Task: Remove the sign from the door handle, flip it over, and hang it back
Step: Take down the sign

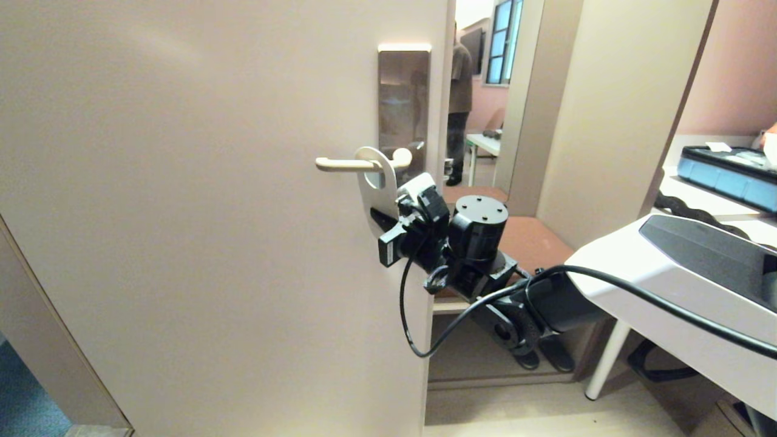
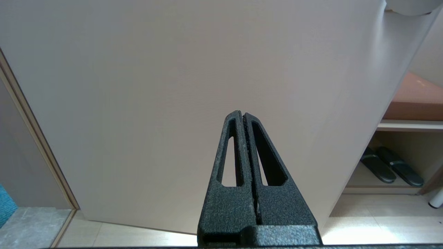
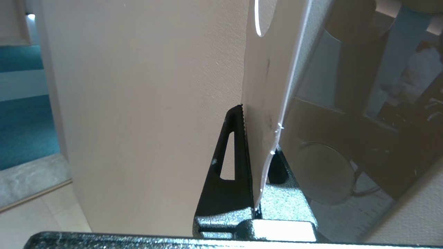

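The sign (image 1: 377, 182) is white on the side I see, and its rounded top loops over the cream door handle (image 1: 343, 162), with the lever passing through its hole. It stands turned at an angle to the door. My right gripper (image 1: 382, 217) is shut on its lower part, just below the handle. In the right wrist view the sign (image 3: 266, 86) rises from between the jaws of the right gripper (image 3: 258, 138), and one finger is hidden behind it. My left gripper (image 2: 243, 116) is shut on nothing, low down, facing the bare lower door.
The handle sits on a bronze plate (image 1: 403, 97) near the door's (image 1: 182, 212) free edge. Past that edge a mirror shows a person (image 1: 459, 103) standing in the room. A white table (image 1: 668, 273) is at the right. Slippers (image 2: 391, 167) lie under a shelf.
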`<state>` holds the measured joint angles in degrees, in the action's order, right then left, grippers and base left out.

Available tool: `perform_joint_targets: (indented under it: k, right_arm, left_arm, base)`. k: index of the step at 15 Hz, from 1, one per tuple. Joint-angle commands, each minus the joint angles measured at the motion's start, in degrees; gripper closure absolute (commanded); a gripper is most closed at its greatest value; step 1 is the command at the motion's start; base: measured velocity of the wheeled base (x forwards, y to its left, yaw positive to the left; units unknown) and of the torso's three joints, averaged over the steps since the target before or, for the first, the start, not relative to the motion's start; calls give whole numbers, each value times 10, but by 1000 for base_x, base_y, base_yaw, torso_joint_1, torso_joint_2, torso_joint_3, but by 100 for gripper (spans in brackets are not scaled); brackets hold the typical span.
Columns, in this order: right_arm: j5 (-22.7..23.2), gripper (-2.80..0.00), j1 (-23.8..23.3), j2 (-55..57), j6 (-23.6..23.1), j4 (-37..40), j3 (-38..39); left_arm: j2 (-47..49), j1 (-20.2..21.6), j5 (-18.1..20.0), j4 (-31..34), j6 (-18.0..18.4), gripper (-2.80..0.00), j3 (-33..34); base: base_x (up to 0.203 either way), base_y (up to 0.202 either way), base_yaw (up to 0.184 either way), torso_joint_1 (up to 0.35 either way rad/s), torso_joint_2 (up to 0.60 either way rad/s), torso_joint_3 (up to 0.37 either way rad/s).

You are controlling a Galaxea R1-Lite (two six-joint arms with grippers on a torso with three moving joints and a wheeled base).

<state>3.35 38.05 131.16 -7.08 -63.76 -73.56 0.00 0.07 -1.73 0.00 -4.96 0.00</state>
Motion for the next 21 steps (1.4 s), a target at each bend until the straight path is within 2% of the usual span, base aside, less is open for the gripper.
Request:
perform_joint_targets:
  k: [1,6,9,16,21]
  right_arm:
    - [-17,0,8,3,0,-4,-9]
    - [-81,0,25,22,-3,7,-56]
    - [-84,0,32,29,-13,14,-71]
    - [-134,0,58,60,-22,14,-112]
    - [-137,0,60,86,-27,14,-147]
  left_arm:
    - [1,0,0,0,0,0,0]
    - [1,0,0,0,0,0,0]
    - [1,0,0,-1,0,0,0]
    - [1,0,0,0,0,0,0]
    - [1,0,0,0,0,0,0]
  base:
    - [0,0,0,0,0,0]
    - [0,0,0,0,0,0]
    - [0,0,0,0,0,0]
    - [0,0,0,0,0,0]
    - [0,0,0,0,0,0]
